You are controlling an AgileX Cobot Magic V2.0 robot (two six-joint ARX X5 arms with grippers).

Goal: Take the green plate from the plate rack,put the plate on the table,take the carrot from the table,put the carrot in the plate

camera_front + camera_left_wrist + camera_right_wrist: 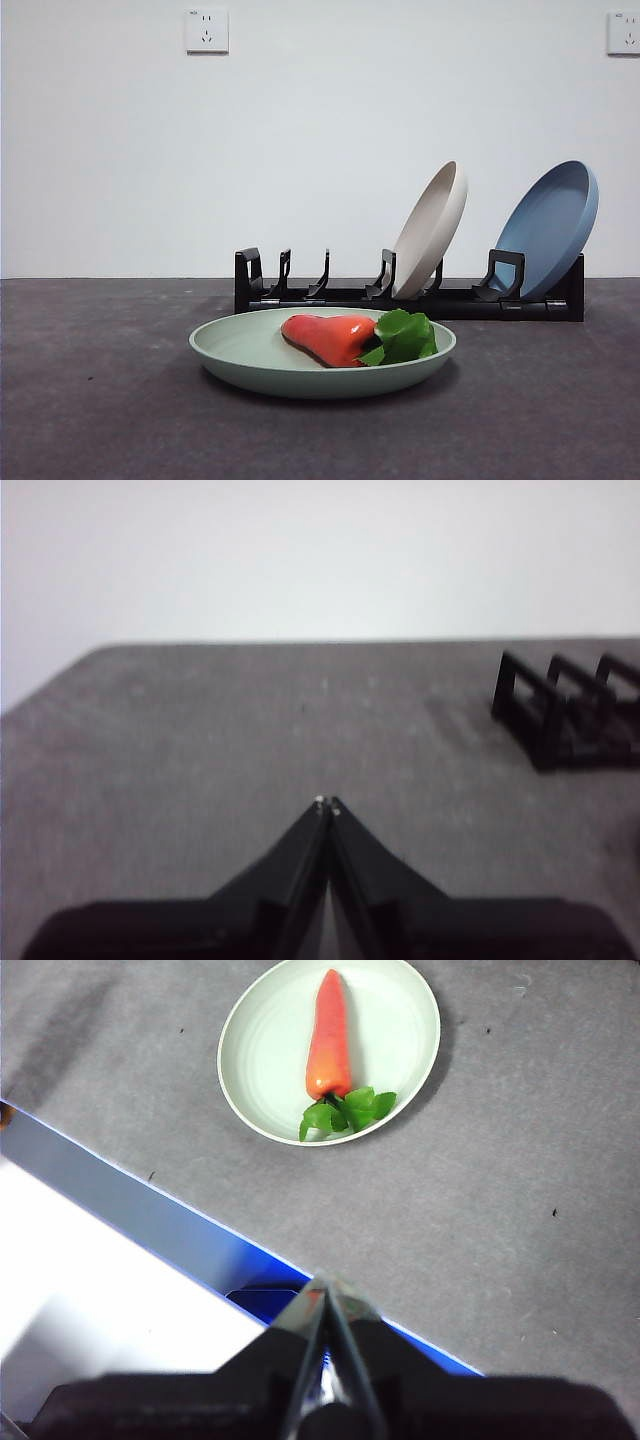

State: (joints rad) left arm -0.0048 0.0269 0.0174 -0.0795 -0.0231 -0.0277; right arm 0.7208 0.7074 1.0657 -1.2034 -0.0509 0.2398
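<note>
- Two plates stay in the plate rack (pixel 410 297): the beige plate (pixel 432 229), then the blue plate (pixel 548 230) at 3 o'clock.
- On the table (pixel 90 400), at 7 o'clock from the rack, the green plate (pixel 240 350) holds the carrot (pixel 330 338).
- Left gripper (pixel 327 804): jaws together, empty, above bare table.
- Right gripper (pixel 325 1290): jaws together, empty, well apart from the plate.

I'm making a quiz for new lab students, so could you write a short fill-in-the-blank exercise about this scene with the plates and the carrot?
1. The carrot lies in the ____ plate.
2. The plate rack holds a beige plate and a ____ plate.
3. The green plate rests on the ____, in front of the rack.
4. The left tool and the right tool both have their jaws ____.

Missing words: green; blue; table; shut
</note>
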